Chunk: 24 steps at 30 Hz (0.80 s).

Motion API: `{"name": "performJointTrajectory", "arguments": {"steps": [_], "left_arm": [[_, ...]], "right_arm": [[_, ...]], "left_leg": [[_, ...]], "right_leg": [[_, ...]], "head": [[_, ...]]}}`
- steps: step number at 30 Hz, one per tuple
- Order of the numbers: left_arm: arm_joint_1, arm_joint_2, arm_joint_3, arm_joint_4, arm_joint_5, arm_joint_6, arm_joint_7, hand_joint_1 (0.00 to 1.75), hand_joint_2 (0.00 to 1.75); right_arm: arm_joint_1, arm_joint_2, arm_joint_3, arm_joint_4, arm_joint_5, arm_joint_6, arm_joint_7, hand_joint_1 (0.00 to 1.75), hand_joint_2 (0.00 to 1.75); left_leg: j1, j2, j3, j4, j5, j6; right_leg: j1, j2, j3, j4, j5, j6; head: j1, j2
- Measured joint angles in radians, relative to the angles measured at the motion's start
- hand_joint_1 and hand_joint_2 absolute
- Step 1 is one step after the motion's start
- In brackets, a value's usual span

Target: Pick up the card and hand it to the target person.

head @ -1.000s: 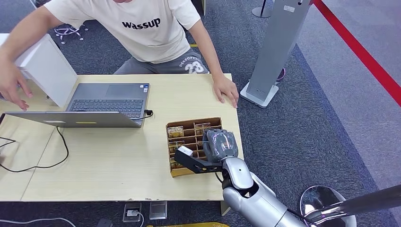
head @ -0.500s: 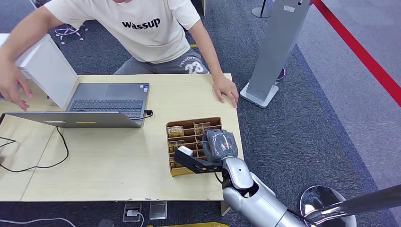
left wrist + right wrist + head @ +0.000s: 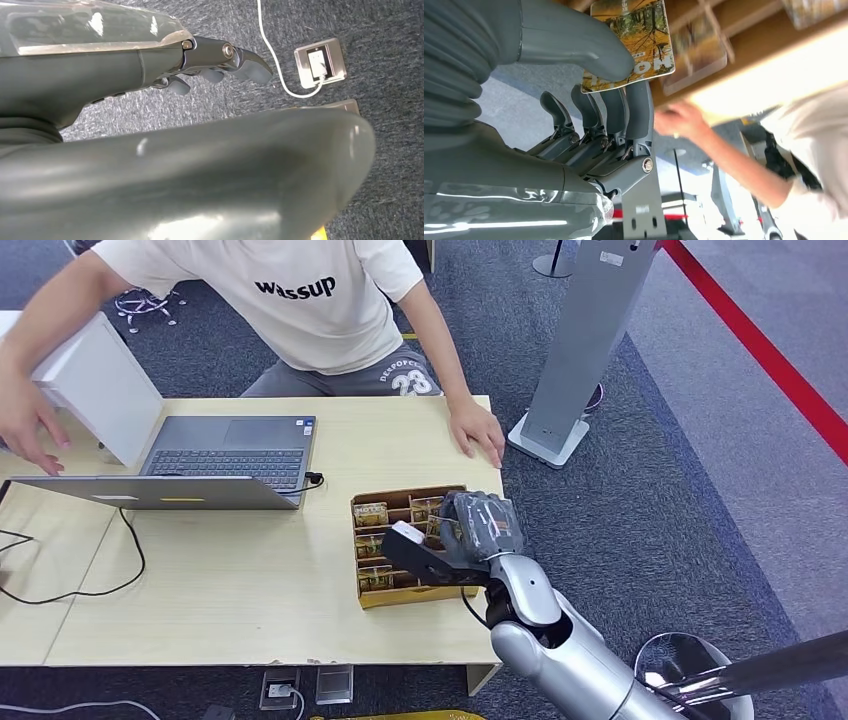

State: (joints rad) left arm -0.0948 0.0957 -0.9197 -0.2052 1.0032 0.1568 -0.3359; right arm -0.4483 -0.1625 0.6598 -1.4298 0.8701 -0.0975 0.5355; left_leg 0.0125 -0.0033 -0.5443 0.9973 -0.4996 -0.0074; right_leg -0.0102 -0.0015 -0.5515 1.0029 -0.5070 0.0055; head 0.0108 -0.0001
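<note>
The wooden card box (image 3: pixel 404 585) sits by the bench's right edge, about midway between the near and far edges, with open wood to the left up to one laptop (image 3: pixel 215 462). The right hand (image 3: pixel 478 530) reaches over the box's right side — thumb and fingers (image 3: pixel 636 117) pinch one card (image 3: pixel 634 42) just above the slots. A person's hand (image 3: pixel 478 430) rests flat at the far edge. The left hand (image 3: pixel 220 62) hangs over carpet, fingers loosely curled — holding nothing.
</note>
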Motion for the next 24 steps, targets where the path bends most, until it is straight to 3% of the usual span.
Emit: {"name": "performJointTrajectory", "arguments": {"steps": [6, 12, 18, 24], "left_arm": [[0.004, 0.002, 0.000, 0.000, 0.015, 0.001, 0.000, 0.00, 0.00], [0.004, 0.002, 0.000, 0.000, 0.020, 0.001, -0.001, 0.00, 0.00], [0.003, 0.001, 0.000, 0.000, 0.020, -0.002, -0.010, 0.00, 0.00], [-0.001, -0.001, -0.001, 0.000, 0.020, -0.007, -0.011, 0.00, 0.00]], "right_arm": [[-0.021, -0.045, -0.021, -0.159, -0.008, -0.011, -0.006, 1.45, 1.75], [-0.067, -0.052, -0.019, -0.239, -0.034, -0.080, -0.098, 1.45, 1.75], [-0.124, -0.035, -0.002, -0.197, -0.034, -0.201, -0.230, 1.45, 1.75], [-0.169, 0.006, 0.015, -0.052, -0.010, -0.366, -0.352, 1.45, 1.75]], "left_leg": [[0.000, 0.000, 0.000, 0.000, 0.000, 0.000], [0.000, 0.000, 0.000, 0.000, 0.000, 0.000], [0.000, 0.000, -0.001, 0.000, 0.000, 0.000], [0.000, 0.000, -0.001, 0.000, 0.000, 0.000]], "right_leg": [[0.000, 0.000, 0.000, 0.000, 0.000, 0.000], [0.000, 0.000, 0.000, 0.000, 0.000, 0.000], [0.000, 0.000, 0.000, 0.000, 0.000, 0.000], [0.000, 0.000, 0.000, 0.000, 0.000, 0.000]], "head": [[0.000, 0.000], [-0.001, 0.000], [0.000, 0.000], [-0.001, 0.000]]}}
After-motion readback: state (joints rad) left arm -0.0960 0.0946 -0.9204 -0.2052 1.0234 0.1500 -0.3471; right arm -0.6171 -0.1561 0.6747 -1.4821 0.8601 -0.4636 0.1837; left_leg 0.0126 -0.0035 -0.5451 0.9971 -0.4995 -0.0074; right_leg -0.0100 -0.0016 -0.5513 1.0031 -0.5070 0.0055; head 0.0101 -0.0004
